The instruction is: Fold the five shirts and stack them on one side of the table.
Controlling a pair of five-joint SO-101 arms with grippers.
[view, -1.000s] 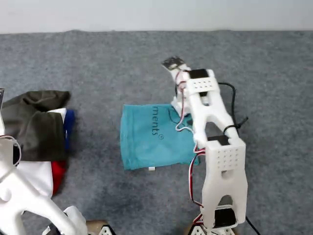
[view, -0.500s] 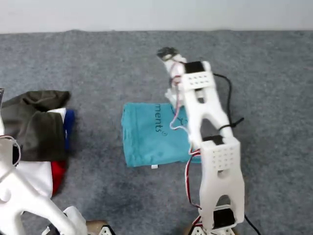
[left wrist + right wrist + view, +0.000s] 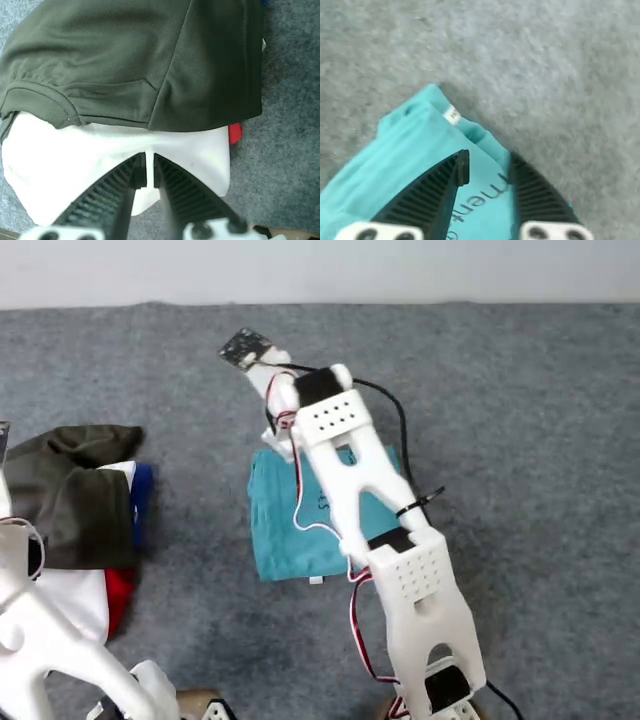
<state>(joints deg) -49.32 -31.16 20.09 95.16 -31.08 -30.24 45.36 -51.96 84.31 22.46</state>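
The right gripper [image 3: 487,167], jaws apart, hangs just over the far corner of the teal shirt [image 3: 285,530], with the pile of shirts [image 3: 75,500] well apart on its left.

Your high view looks down over the table [image 3: 520,390]. Wrist views sit close above cloth: left over the pile [image 3: 125,60], right over the teal shirt [image 3: 395,150]; high view shares both.
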